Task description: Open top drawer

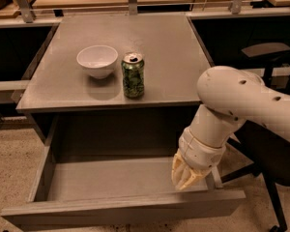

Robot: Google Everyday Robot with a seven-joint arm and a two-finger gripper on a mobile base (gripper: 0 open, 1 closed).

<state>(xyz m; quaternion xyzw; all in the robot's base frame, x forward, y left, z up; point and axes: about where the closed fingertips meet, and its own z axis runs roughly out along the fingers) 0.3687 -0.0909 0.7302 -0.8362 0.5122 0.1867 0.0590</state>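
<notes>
Top drawer (116, 180) is standing pulled out beneath the grey table (169, 47); the gripper (187, 174) is hanging below the table's right front corner, its grip empty; a white bowl (97, 60) and green can (133, 75) are sitting atop the table.

- Lit dimly and warmly from overhead, with a faint sheen across the tabletop (174, 52).
- Soft shadows cast forward under the bowl (97, 60) and can (133, 75).
- Deeply shaded at the back of the top drawer (111, 206), beneath the overhang.
- Palest and brightest at the end effector (188, 170), low in the drawer's right front corner.
</notes>
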